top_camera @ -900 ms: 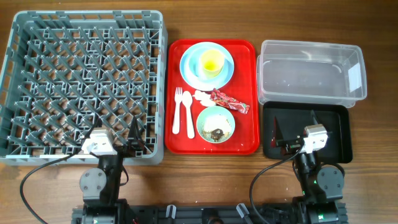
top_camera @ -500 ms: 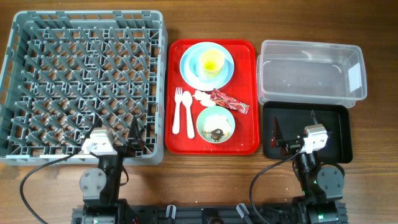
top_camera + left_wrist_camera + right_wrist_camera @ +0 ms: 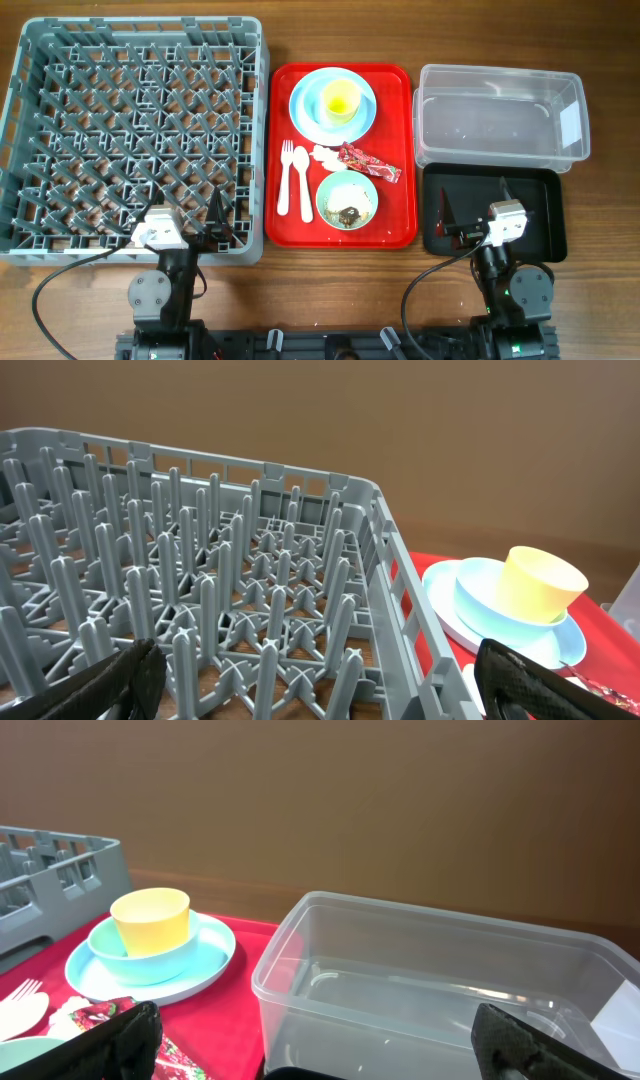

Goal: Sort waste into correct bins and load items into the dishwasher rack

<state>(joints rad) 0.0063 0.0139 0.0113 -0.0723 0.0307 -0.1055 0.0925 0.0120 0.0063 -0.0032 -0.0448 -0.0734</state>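
Parked with both jaws wide open, empty.
Ahead-left of right jaws, wrapper (image 3: 369,163): probably light, crinkly, slippery; pinch one end. Cup (image 3: 340,99) beyond: stiff; take by rim.

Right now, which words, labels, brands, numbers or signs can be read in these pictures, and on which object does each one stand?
No text can be read in any view.
The red snack wrapper has print on it, but it is too small and blurred to read.
The white label on the clear tub shows no letters that can be made out.
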